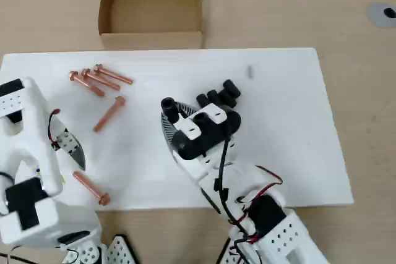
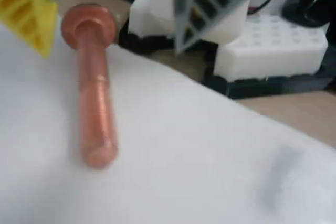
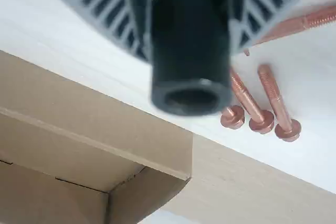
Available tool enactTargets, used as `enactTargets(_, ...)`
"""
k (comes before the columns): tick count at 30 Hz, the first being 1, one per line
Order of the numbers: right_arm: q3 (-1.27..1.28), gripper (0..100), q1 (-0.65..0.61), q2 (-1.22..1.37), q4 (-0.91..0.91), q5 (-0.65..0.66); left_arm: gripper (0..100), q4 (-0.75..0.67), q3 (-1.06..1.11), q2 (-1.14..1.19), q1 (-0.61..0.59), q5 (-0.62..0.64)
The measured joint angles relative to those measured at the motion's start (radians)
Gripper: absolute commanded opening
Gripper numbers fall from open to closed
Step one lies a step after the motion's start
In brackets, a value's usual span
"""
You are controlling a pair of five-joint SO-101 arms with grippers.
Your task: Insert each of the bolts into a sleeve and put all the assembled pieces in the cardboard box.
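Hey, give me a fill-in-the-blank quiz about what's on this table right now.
1. The right claw grips a black cylindrical ____.
2. ____ copper-coloured metal bolts lie on the white board.
3. Three bolts cluster nearest the brown cardboard ____.
Missing words: sleeve, five, box.

cardboard box [image 1: 151, 7]: on the worktop [image 1: 365, 91], behind the board [image 1: 291, 128]
three bolts [image 1: 102, 80]: side by side, board's far left
fourth bolt [image 1: 110, 114]: just before them
fifth bolt [image 1: 91, 188]: at the board's near-left edge
loose sleeves [image 1: 230, 89]: clustered mid-board
held sleeve [image 1: 169, 108]: between the right jaws, left of the cluster
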Motion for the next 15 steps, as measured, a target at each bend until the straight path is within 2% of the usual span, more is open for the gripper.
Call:
enactTargets(4,0.0,0.9,0.0,0.0,0.0,0.0,17,0.0,-0.008,0.078,0.0,-0.051)
enactTargets(15,0.0,0.9,0.0,0.0,0.0,0.0,17,-0.005,-0.026,0.219,-0.044,-0.054)
